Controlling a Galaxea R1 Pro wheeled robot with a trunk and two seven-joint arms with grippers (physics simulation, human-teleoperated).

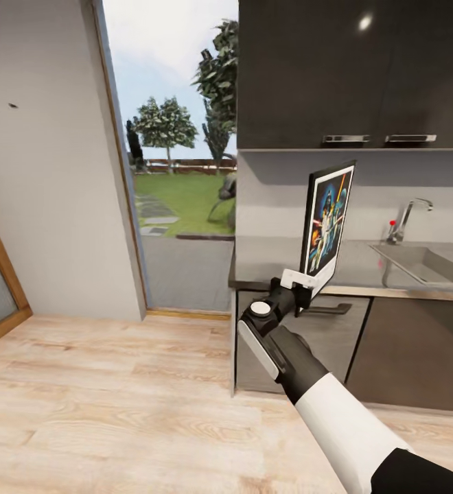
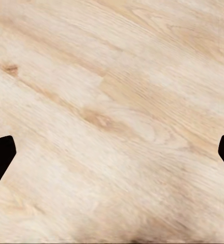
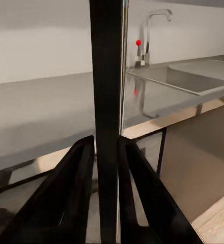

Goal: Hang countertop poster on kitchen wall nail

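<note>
Right tool (image 1: pixel 307 283) is clamped on the bottom edge of the poster (image 1: pixel 327 223), and in the right wrist view both black fingers (image 3: pixel 71 188) squeeze its thin dark edge (image 3: pixel 108 101). The poster stands upright, lifted off the counter (image 1: pixel 350 264), above the counter's front edge near its left end. Further right along the counter, the inset sink (image 1: pixel 425 264) and its faucet (image 1: pixel 408 216) at the back edge. Dark upper cabinets (image 1: pixel 350 68) hang overhead. On the pale grey wall at far left, a wall nail (image 1: pixel 12 106), a tiny dark speck, well apart from the poster. Left tool: two dark fingertips (image 2: pixel 0 157) spread wide over wooden floor (image 2: pixel 112 112), holding nothing.
</note>
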